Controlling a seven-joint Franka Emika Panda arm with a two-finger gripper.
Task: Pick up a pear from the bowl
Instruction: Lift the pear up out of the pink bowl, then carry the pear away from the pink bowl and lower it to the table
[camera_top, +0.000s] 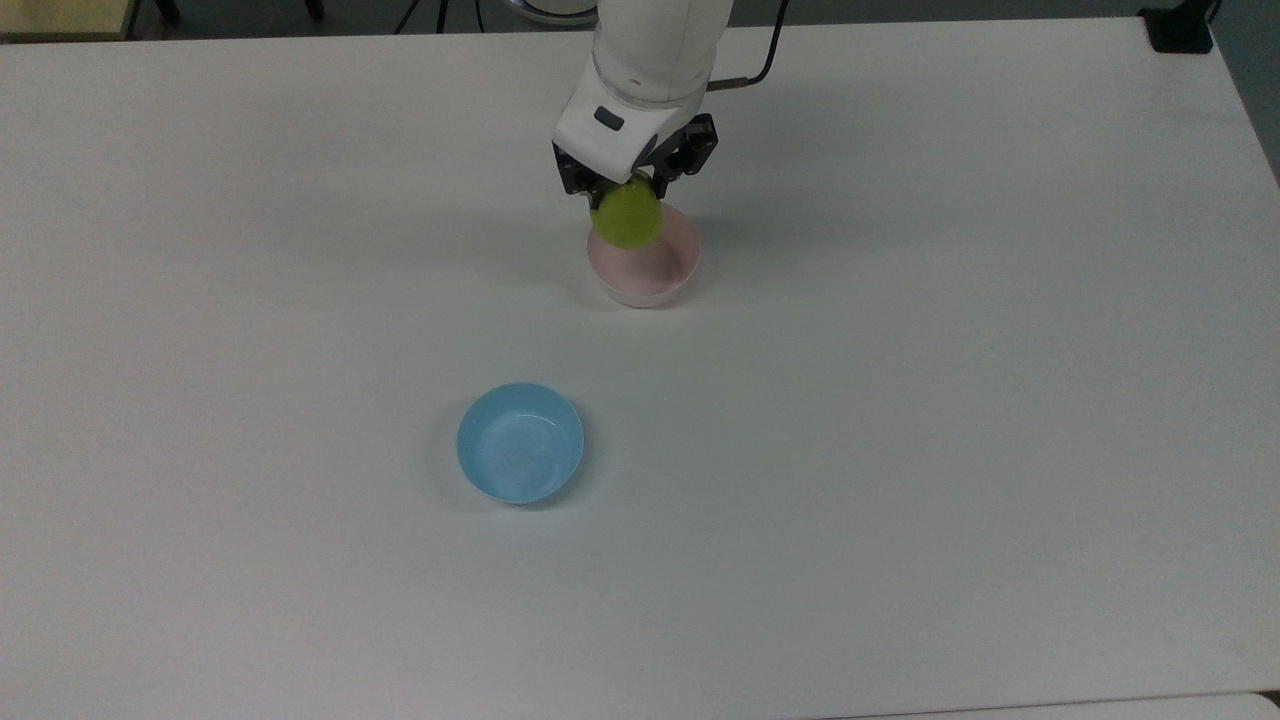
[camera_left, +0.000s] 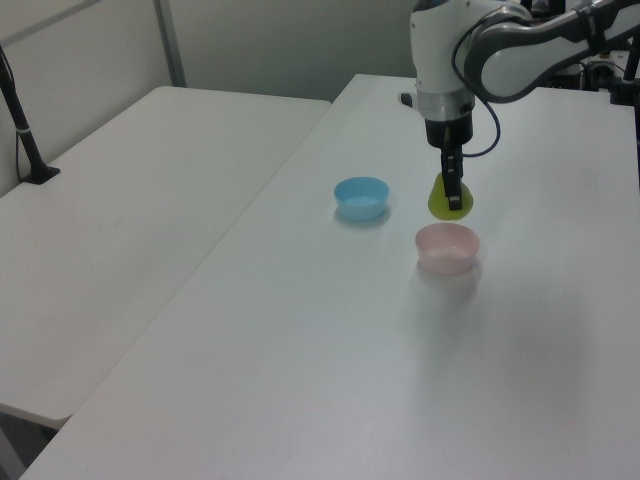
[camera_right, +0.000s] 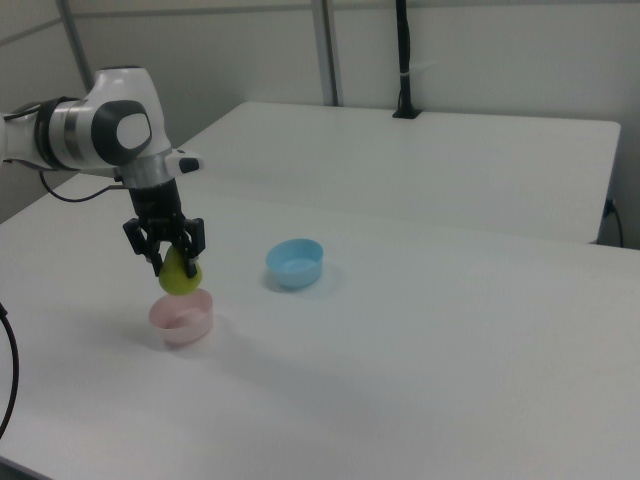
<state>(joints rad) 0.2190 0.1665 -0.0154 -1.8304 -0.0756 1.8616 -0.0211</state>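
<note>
While its dark fingers are clamping the fruit from both sides, the gripper of the white robot arm is holding the pear in the air above the pink bowl, clear of the rim. Seen in the left view, the pear is hanging just above the bowl with open space between the two, its rounded yellow-green body pointing downward below the gripper. The right view is showing the same: the pear is sitting between the fingertips of the gripper, directly over the bowl, whose smooth pale inside is lying bare. The bowl is resting on the white tabletop. A light blue bowl of similar size is standing well apart from the pink one, toward the lower left in the top view; in the left view the blue bowl is sitting to the left of the pink bowl, and in the right view it is lying to the right. A second white table is standing alongside.
</note>
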